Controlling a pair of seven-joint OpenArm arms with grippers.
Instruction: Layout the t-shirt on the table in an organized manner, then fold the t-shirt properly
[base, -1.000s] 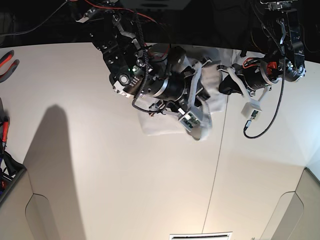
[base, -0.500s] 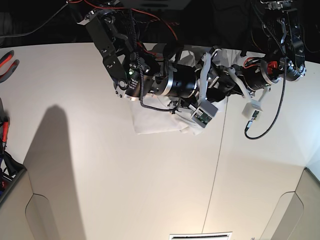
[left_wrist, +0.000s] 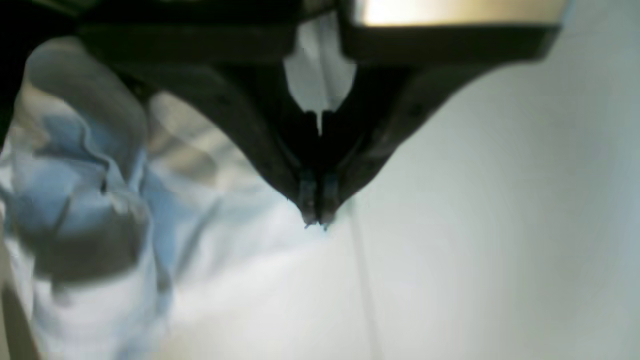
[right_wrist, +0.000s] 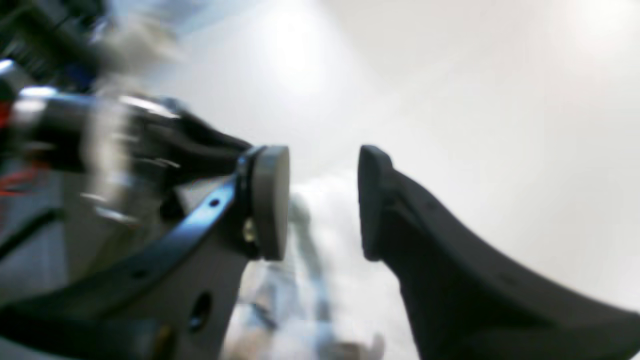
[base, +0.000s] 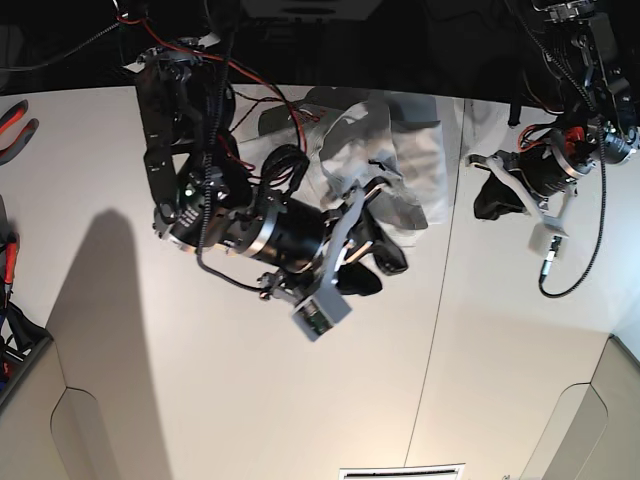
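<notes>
the right gripper (base: 385, 262) is hanging open and empty, the crumpled t-shirt (base: 385, 160) just behind it on the table (base: 180, 380). the left gripper (left_wrist: 316, 220) is sitting pinched closed, holding nothing, beside the shirt.

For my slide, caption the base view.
Right arm partly over the crumpled t-shirt on the table, left arm to the right of it; right gripper open.

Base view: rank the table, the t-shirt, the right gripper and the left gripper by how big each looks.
1. The table, by far the largest.
2. The t-shirt, a crumpled white heap partly hidden by the arm.
3. The right gripper, which sits nearer the camera.
4. The left gripper, clearly smaller than the right one.
</notes>
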